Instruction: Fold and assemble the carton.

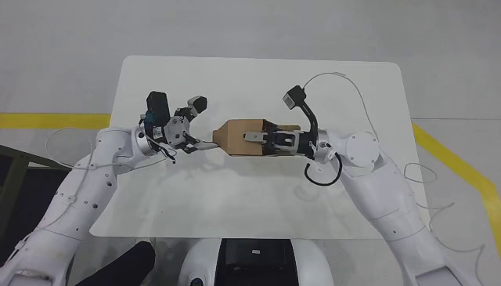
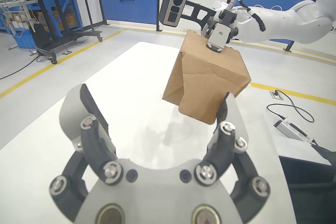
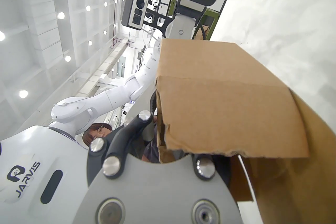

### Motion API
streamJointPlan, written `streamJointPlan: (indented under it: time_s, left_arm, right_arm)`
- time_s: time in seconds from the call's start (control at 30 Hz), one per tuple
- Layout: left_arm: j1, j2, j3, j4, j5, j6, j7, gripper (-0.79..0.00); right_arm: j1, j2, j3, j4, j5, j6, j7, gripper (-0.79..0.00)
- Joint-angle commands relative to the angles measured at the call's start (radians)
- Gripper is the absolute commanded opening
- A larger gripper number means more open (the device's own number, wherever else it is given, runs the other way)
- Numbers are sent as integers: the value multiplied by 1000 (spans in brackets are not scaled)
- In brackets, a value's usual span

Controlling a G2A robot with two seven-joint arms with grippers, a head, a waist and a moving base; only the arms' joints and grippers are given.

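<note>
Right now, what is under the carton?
Under the carton lies the white table; the right gripper holds the carton by its upper edge, seemingly off the surface. The open left gripper has one finger at its lower corner. The carton's underside is hidden.

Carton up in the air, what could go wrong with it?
1. The right hand pinches the carton by one wall only, above the table; it might slip or tilt out.
2. The open left hand sits at the loose flap; a push could crumple it.

Plain brown carton [image 1: 232,137], white table [image 1: 258,82], yellow floor stripe [image 1: 47,120]
</note>
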Motion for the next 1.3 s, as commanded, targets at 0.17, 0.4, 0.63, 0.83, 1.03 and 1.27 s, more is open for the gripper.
streamJointPlan:
  time_s: [0.17, 0.4, 0.63, 0.83, 1.03, 1.27]
  left_arm:
    - [2, -5, -14, 11, -4, -14, 4, 0]
    - [-11, -14, 4, 34, -30, -17, -10, 0]
    - [-29, -20, 26, 47, -45, -17, -21, 0]
    - [-32, -21, 37, 41, -44, -17, -19, 0]
    - [-30, -20, 45, 31, -39, -17, -15, 0]
    - [-33, -19, 55, 23, -36, -17, -16, 0]
  right_arm:
    - [2, 0, -2, 2, 8, -2, 10, -785]
    - [8, -3, -12, 7, 66, -15, 60, -785]
    - [18, -7, -24, 20, 104, -21, 89, -785]
    - [27, -11, -35, 39, 131, -26, 101, -785]
    - [35, -15, -46, 53, 147, -30, 110, -785]
    - [44, -21, -62, 67, 152, -30, 114, -785]
